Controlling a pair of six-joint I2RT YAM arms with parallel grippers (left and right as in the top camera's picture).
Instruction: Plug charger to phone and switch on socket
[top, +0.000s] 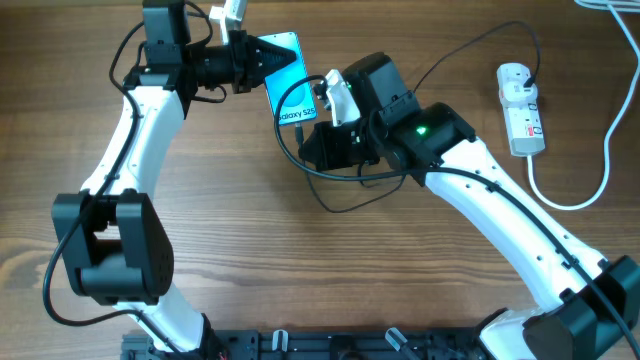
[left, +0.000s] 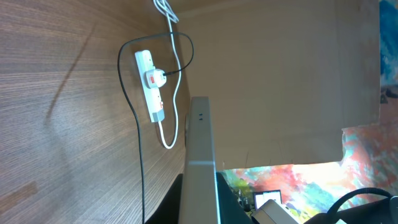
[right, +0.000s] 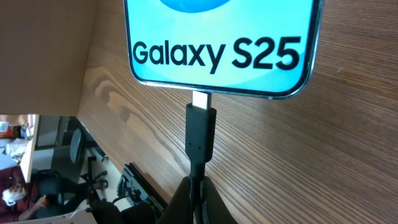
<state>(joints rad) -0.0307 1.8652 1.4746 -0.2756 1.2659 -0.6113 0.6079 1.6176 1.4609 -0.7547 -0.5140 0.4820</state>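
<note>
Right gripper (right: 198, 194) clenched on the charger (right: 201, 134), whose metal end meets the bottom edge of the phone (right: 217, 43); left gripper (top: 268, 60) grasps the phone's opposite end; the socket (top: 522, 108) lies well apart on the worktop (top: 300, 270)

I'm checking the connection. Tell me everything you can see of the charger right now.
The charger is a thin black cable ending in a matte black plug with a silver metal end. The plug lines up with the phone, its metal end meeting the phone's lower edge, some metal showing. The right gripper pinches the cable just behind the plug. Overhead, slack loops over the table.
</note>
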